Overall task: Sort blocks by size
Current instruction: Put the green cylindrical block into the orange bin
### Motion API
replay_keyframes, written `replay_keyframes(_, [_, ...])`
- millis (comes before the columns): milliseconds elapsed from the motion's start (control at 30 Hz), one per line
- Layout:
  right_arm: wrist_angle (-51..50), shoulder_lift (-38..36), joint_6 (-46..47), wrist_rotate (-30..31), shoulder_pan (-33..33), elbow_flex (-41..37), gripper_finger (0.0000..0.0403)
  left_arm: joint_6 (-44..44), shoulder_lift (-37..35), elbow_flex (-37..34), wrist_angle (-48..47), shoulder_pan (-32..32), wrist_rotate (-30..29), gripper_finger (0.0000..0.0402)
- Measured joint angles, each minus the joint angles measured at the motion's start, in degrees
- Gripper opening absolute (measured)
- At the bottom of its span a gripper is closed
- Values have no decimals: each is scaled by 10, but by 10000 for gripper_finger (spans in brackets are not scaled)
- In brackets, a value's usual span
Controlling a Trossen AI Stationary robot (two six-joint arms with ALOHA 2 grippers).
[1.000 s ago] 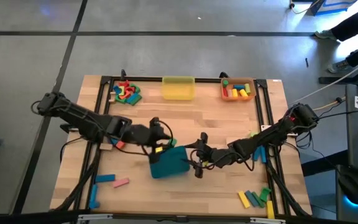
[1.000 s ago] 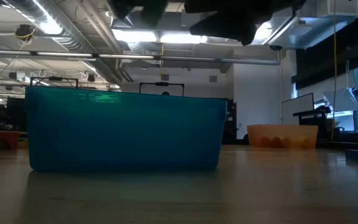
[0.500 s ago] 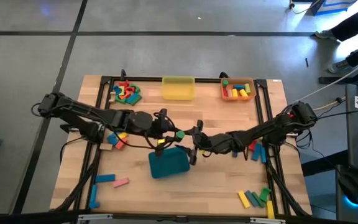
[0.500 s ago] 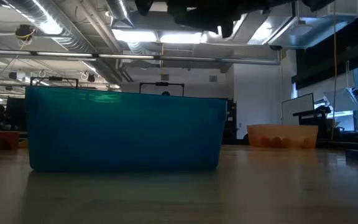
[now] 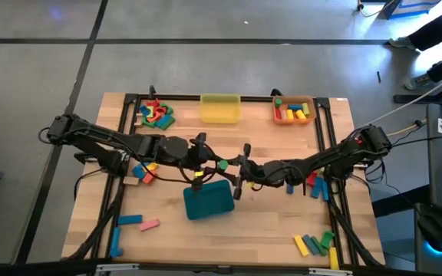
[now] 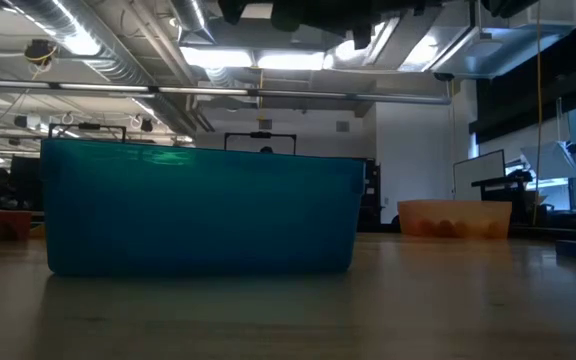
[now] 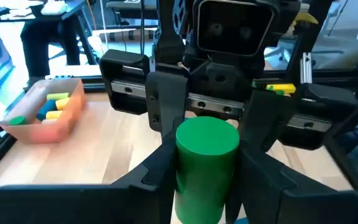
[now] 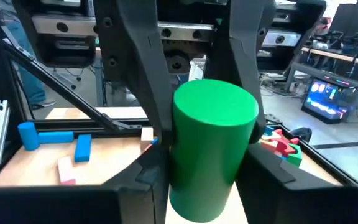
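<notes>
Green cylinder held between both grippers, just behind the teal tray.

The green cylinder (image 5: 223, 164) hangs above the counter (image 5: 267, 138), just beyond the far edge of the teal tray (image 5: 209, 202). The left gripper (image 5: 215, 163) pinches it from the left side and the right gripper (image 5: 235, 165) has its fingers around the same piece from the right, so both pinch one block. In both wrist views its long axis stands upright, across the fingers. Both arms are equally near; I judge a handover, so one gripper must let go. The orange tray (image 5: 294, 110) with short pieces stands far behind the teal tray, to the right.
</notes>
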Motion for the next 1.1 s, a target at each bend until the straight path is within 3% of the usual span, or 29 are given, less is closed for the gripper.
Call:
replay_keyframes(200, [-27, -9, -48, 22, 0, 0, 141, 21, -22, 0, -32, 9, -1, 177])
replay_keyframes(367, [-132, -65, -53, 104, -6, 0, 141, -12, -93, 2, -190, 16, -43, 221])
replay_keyframes(533, [-294, -126, -25, 178, -44, 0, 141, -82, -134, -12, -337, 9, -92, 229])
replay_keyframes(800, [-538, -183, 92, 165, -199, 0, 141, -118, -145, -139, -268, -20, -98, 229])
replay_keyframes(1100, [-657, -182, 154, 36, -443, 0, 141, -162, -143, -240, -155, -42, -98, 230])
